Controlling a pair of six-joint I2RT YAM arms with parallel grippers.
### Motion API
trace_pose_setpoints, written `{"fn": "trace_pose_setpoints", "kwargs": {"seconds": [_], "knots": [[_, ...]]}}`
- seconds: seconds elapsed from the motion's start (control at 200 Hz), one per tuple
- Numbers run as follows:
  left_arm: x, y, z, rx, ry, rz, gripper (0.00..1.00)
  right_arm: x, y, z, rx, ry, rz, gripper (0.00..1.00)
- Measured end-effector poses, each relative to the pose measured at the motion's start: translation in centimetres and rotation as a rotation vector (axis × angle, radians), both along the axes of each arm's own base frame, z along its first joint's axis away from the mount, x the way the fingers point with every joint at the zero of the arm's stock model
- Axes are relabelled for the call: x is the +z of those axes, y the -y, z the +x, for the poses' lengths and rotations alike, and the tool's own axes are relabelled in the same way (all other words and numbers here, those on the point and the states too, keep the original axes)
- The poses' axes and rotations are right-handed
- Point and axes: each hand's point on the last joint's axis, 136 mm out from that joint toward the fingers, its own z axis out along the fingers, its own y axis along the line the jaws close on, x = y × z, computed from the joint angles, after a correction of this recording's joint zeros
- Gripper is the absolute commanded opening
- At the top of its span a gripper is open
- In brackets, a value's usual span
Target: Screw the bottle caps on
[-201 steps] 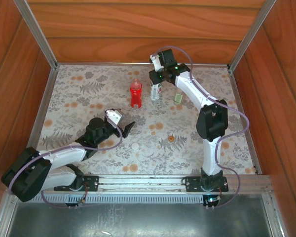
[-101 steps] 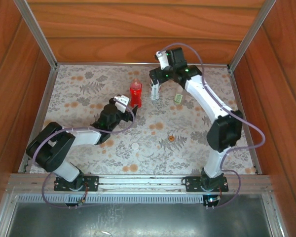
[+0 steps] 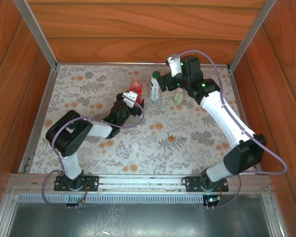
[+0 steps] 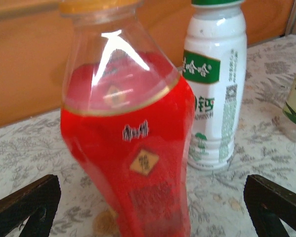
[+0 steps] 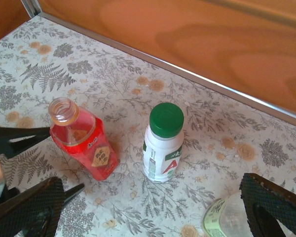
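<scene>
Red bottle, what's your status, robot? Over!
Left gripper open, straddling red bottle. Mouth open, no cap. Right gripper open, holding nothing. Green-capped bottle stands close by; orange cap loose on cloth.

**Gloss, cloth and wood**

We see a red bottle of glossy, see-through plastic and a white bottle of smooth plastic. We also see a matt printed cloth, smooth varnished wooden walls and dull metal rails.

The capped bottle stands between the open bottle, left, and the short bottle, right.
</scene>
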Motion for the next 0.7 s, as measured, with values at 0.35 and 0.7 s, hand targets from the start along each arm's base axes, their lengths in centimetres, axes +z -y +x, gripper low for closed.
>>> {"fn": "trace_pose_setpoints", "kwargs": {"seconds": [0.35, 0.7], "knots": [[0.6, 0.5, 3.0, 0.106, 0.073, -0.035, 0.97, 0.0, 0.6, -1.3, 0.001, 0.005, 0.013, 0.97], [1.2, 1.3, 4.1, 0.097, 0.102, -0.057, 0.77, -0.8, 0.7, -1.6, 0.000, -0.011, 0.008, 0.96]]}}
